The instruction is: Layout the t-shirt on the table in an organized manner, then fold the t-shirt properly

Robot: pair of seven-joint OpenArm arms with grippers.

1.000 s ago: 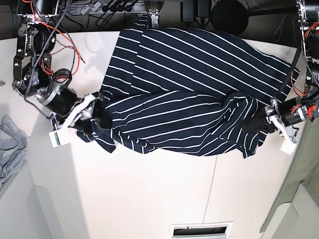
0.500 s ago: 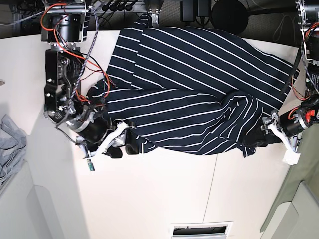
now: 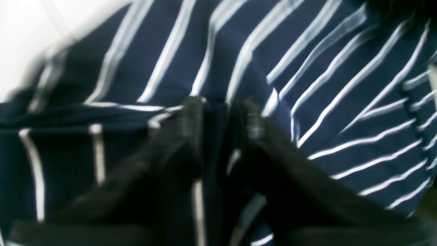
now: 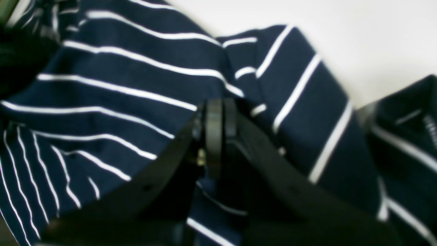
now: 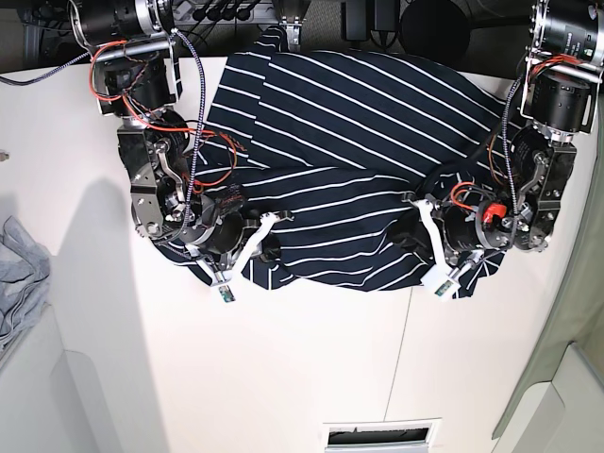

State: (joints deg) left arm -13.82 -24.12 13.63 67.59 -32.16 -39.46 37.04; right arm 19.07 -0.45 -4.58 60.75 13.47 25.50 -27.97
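While the t-shirt [image 5: 359, 151] lies bunched across the far half of the table [image 5: 283, 377], both arms work at its near edge. The right gripper [image 4: 215, 112] has its jaws fully together, pinching a fold of striped cloth. The left gripper [image 3: 218, 112] has its black fingers [image 3: 191, 116] narrowly apart with fabric caught between them.

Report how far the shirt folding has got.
Done: the t-shirt lies on the table, its near edge doubled over the body, still rumpled. In hand: the right gripper is shut on a pinch of cloth; the left gripper straddles a ridge of cloth, grip unclear in the blur. Left: smoothing it flat, then the real folds.
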